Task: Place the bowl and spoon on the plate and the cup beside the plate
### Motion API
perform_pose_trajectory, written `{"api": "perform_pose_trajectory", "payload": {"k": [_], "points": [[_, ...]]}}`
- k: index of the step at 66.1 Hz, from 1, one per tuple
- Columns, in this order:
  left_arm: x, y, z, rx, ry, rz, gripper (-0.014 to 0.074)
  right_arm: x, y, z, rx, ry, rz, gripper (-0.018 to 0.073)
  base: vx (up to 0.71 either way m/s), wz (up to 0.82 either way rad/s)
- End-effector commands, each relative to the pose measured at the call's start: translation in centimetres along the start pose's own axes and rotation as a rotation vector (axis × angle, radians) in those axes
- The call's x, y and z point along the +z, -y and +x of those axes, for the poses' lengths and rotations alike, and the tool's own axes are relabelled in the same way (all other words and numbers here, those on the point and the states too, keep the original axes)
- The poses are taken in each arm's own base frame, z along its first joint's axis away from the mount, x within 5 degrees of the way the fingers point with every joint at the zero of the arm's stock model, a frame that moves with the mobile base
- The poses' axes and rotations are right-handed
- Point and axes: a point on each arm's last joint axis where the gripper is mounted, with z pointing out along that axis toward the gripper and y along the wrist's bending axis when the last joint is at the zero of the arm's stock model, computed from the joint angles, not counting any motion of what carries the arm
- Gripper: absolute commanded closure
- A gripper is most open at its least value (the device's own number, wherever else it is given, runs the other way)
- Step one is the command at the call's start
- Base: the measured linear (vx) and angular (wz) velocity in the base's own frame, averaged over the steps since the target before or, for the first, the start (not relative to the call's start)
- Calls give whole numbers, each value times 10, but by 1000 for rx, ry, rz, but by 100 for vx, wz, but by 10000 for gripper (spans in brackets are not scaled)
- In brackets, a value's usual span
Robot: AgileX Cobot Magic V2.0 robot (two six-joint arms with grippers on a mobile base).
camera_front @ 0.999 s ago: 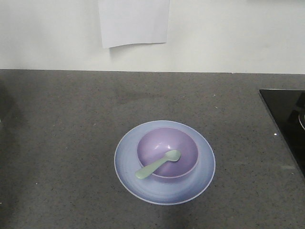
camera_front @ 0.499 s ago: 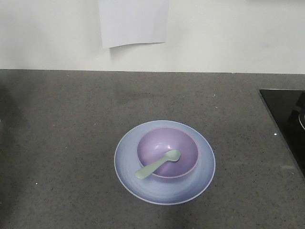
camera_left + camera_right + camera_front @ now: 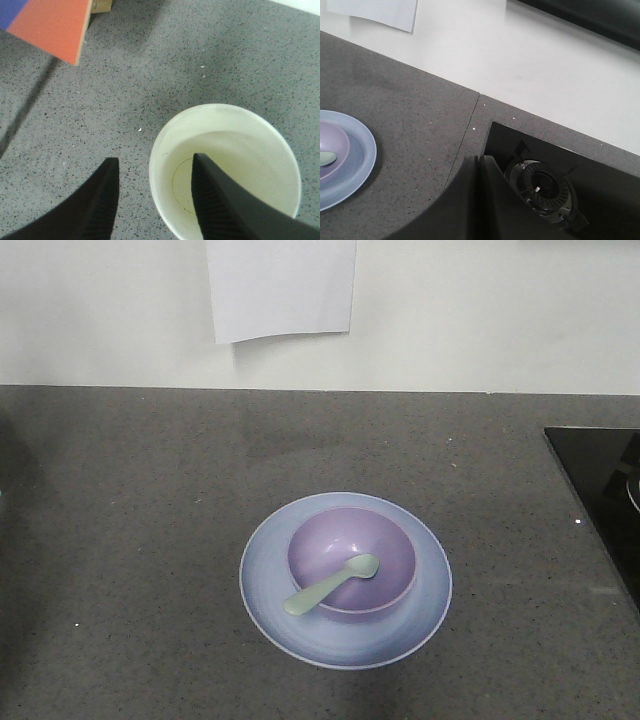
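Left gripper (image 3: pixel 152 195) looks down at a slant at the counter (image 3: pixel 165 60), its two dark fingers (image 3: pixel 100 200) set apart and straddling the near wall of the cup (image 3: pixel 235 150): one finger reaches down inside the white interior, the other stands outside, just beside the rim. Whether the pads actually press on the wall cannot be told from this view. The cup stands upright on the speckled grey surface, and only its white inside and rolled rim show. Beyond the cup, toward the upper left corner of the left wrist view, an orange and blue panel (image 3: pixel 47 25) juts in, well apart from the cup.

Right gripper (image 3: pixel 479 165) hangs with its fingers pressed together, tips meeting with nothing between them. It hovers over the counter's edge beside a black cooktop (image 3: pixel 600 190), where a round gas burner (image 3: pixel 545 190) sits just beside the fingertips.

In the front view the plate (image 3: pixel 270 605) lies on the counter with the bowl (image 3: pixel 390 555) standing on its centre. The spoon (image 3: pixel 330 585) rests in the bowl, scoop end down inside, handle leaning over the bowl's near left rim. A white paper sheet (image 3: pixel 282 288) hangs on the wall behind the plate. The cup does not appear in the front view.
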Motion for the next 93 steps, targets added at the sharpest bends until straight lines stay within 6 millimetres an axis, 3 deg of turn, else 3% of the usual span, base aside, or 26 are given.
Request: {"api": "perform_pose_trajectory", "payload": {"k": [1, 45, 56, 68, 71, 85, 93], "points": [[-19, 0, -14, -11, 113, 23, 260, -2, 3, -8, 0, 64, 28, 564, 0, 0], [21, 4, -4, 2, 5, 4, 277, -2, 3, -7, 0, 50, 28, 564, 0, 0], [20, 4, -4, 2, 3, 2, 397, -1, 3, -6, 1, 40, 25, 564, 0, 0], [20, 4, -4, 3, 1, 2, 603, -1, 3, -6, 3, 36, 23, 564, 0, 0], [20, 4, -4, 4, -2, 1, 605, -1, 3, -6, 3, 36, 23, 564, 0, 0], [-3, 7, -6, -23, 21, 71, 603, -1, 3, -6, 3, 37, 23, 564, 0, 0], [-36, 12, -9, -36, 70, 186, 603, -1, 3, -6, 3, 37, 22, 564, 0, 0]]}}
